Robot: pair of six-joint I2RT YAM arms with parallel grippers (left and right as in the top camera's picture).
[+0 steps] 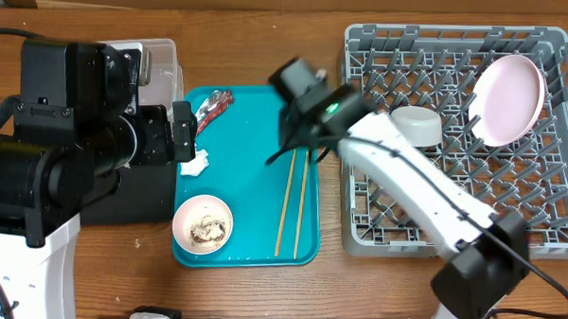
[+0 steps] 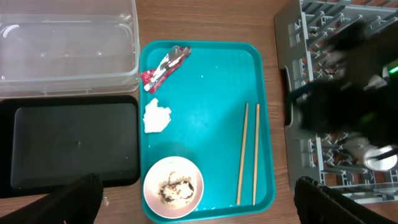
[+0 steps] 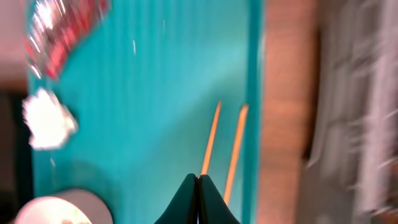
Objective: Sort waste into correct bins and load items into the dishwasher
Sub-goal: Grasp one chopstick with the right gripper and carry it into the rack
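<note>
Right pincer (image 3: 199,186) is closed, tip against tip, and holds nothing. It hangs over the teal tray (image 1: 251,168), near the top ends of the wooden chopsticks (image 3: 211,140). In its own wrist view the two sticks lie just ahead of the tips and slightly to one side. They are almost parallel, with a narrow gap between them. This view is blurred, so I cannot tell if the tips touch the tray.

I judge the step in hand to be picking up the chopsticks for the dish rack (image 1: 459,38). To do it well, the pincer must first open, because closed jaws would only push the sticks away. It should then come down with one finger on each outer side of the pair, so that both sticks are pressed together and taken at once. Gripping near the middle of their length seems better than at the ends, where they may tilt and slip. They are thin and lie flat, so the fingers need to reach down to the tray surface.

Farther out on the tray lie the white napkin (image 1: 197,161), the red-and-silver wrapper (image 1: 213,108) and the small bowl (image 1: 203,223) with scraps, all well apart from this pincer. Left pincer (image 2: 196,183) stands wide open above that side, holding nothing.
</note>
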